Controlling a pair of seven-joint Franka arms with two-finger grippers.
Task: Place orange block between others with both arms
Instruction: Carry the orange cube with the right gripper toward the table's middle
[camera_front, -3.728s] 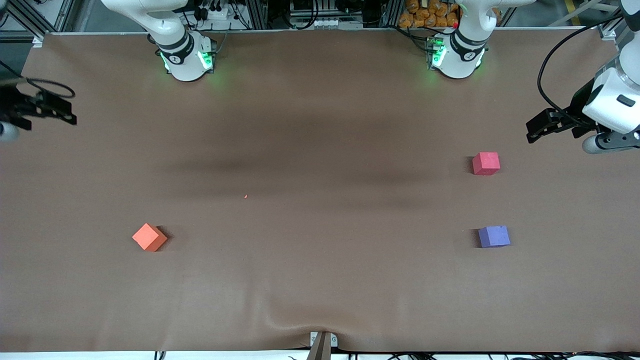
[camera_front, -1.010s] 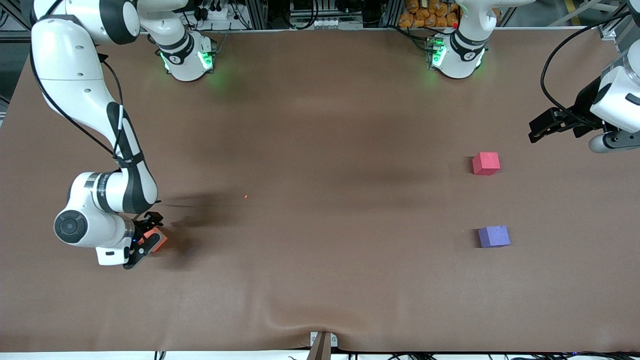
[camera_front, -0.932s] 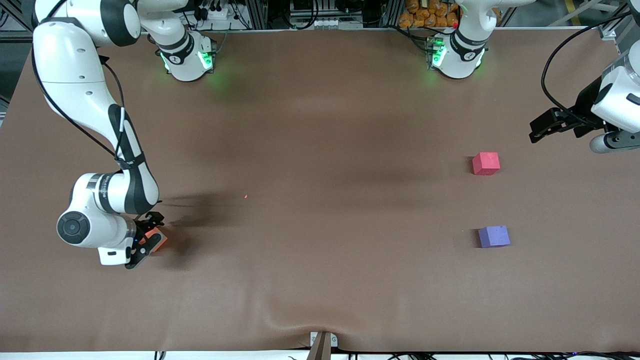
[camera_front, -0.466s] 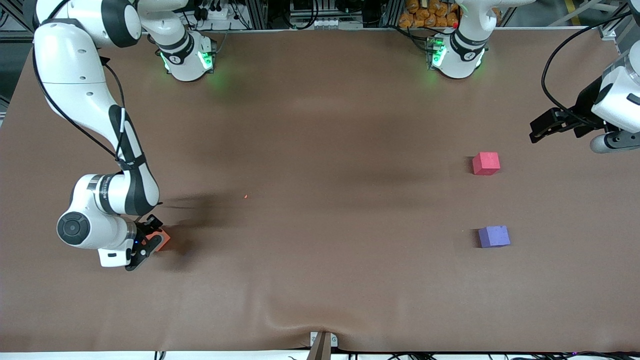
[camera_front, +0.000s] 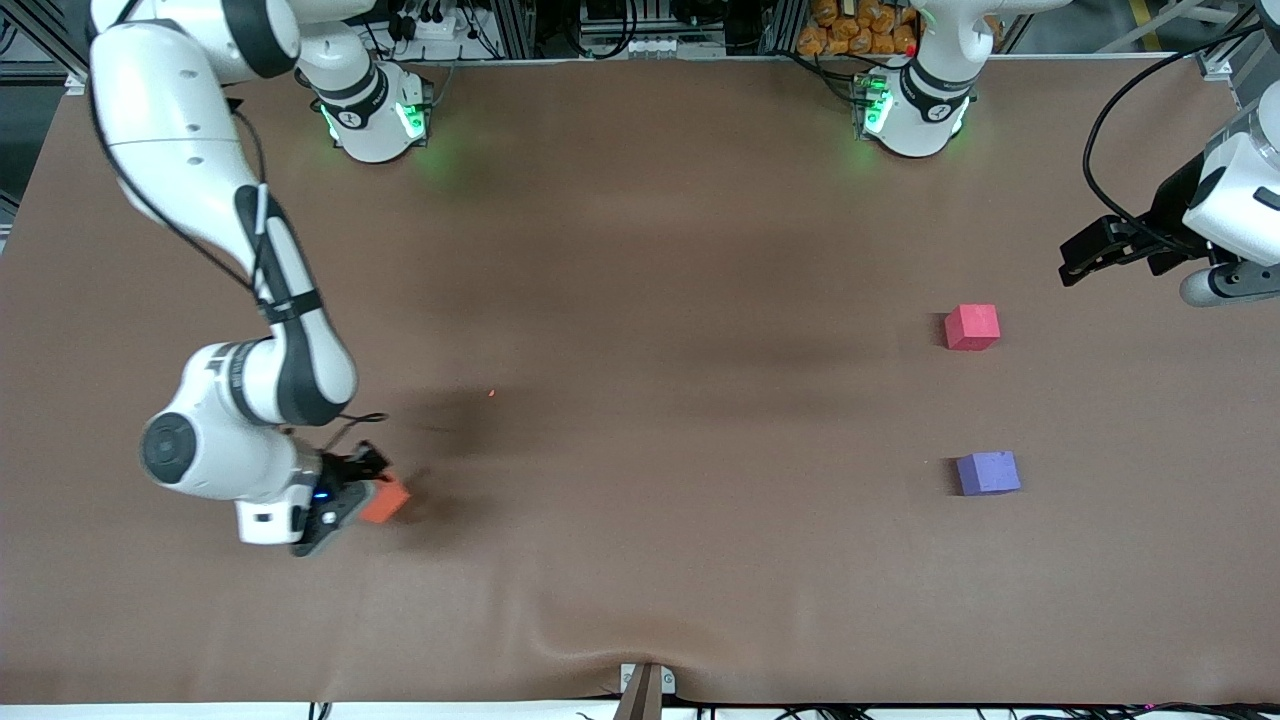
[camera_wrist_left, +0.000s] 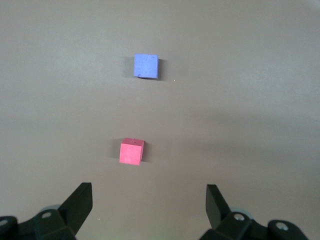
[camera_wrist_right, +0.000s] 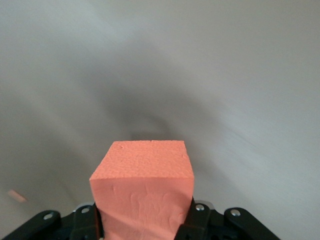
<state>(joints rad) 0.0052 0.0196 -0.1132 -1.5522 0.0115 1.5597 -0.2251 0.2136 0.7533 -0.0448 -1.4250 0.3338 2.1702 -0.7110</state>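
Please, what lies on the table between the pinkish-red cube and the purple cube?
Nothing lies there. The front view and the left wrist view both show only bare brown table between the pinkish-red cube and the purple cube.

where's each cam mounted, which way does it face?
Front: high across the table, facing both bases; right gripper holds the orange block.
Left wrist: over the table, looking down past the open left gripper at the pinkish-red cube and purple cube.
Right wrist: looks at the gripped orange block.
Shared: all three cubes.
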